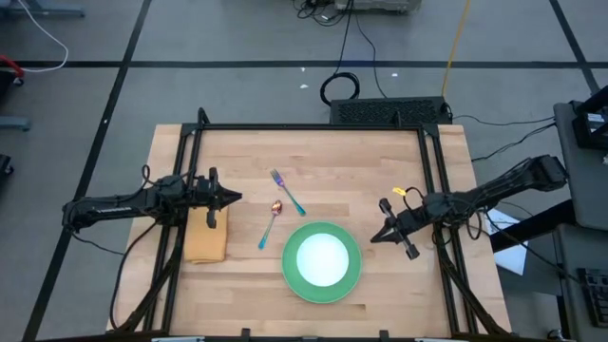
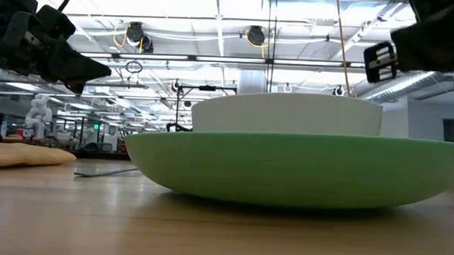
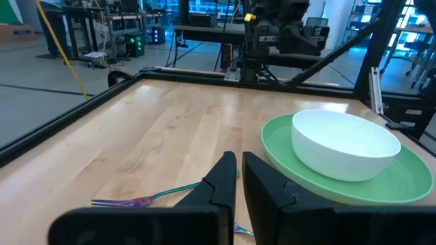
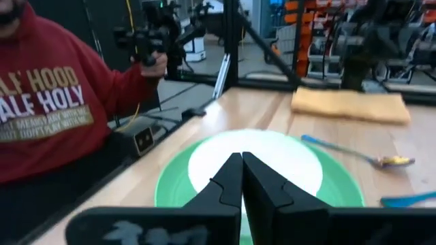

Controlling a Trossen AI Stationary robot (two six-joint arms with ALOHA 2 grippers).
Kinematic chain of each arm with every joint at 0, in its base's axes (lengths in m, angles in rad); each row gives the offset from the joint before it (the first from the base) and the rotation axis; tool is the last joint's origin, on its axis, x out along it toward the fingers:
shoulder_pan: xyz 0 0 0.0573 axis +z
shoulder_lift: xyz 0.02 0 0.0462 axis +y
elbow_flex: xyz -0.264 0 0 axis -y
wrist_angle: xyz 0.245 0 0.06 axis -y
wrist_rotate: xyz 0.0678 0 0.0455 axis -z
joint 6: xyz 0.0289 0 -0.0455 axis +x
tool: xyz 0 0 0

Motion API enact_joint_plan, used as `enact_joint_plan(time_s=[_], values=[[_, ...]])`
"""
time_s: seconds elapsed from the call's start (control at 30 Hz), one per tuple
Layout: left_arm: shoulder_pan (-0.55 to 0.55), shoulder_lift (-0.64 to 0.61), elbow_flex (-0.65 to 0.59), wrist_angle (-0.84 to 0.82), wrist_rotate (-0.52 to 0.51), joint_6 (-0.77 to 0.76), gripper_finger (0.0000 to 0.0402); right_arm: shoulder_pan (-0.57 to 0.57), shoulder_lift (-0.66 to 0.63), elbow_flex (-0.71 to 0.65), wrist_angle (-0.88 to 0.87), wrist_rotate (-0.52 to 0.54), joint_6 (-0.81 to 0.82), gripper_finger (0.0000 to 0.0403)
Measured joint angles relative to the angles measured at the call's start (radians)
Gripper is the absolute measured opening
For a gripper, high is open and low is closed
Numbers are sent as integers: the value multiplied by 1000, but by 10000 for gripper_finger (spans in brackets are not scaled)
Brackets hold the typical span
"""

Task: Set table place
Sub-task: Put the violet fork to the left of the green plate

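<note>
The surface is smooth light wood with a black metal edge. The green plate and white bowl look smooth and matt. The tan cloth looks soft.

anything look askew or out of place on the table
Yes. The fork and spoon lie loose at angles to each other, left of the green plate, not lined up beside it. The bowl sits centred on the plate; the cloth lies flat.
</note>
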Motion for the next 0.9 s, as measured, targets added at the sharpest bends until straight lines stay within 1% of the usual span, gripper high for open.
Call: enact_joint_plan(time_s=[0.07,0.23,0.3,0.43,0.67,0.9], values=[[0,0,0,0,0,1,31,0,0,-28,28,1,3,0],[0,0,0,0,0,32,31,0,0,-106,204,3,11,0],[0,0,0,0,0,44,31,-1,-6,-118,241,3,11,0],[0,0,0,3,0,48,31,-14,-34,-118,227,3,-17,0],[0,0,0,1,1,48,31,-35,-141,-119,209,5,-92,0],[0,0,0,1,1,47,31,-35,-261,-120,120,5,-114,0]])
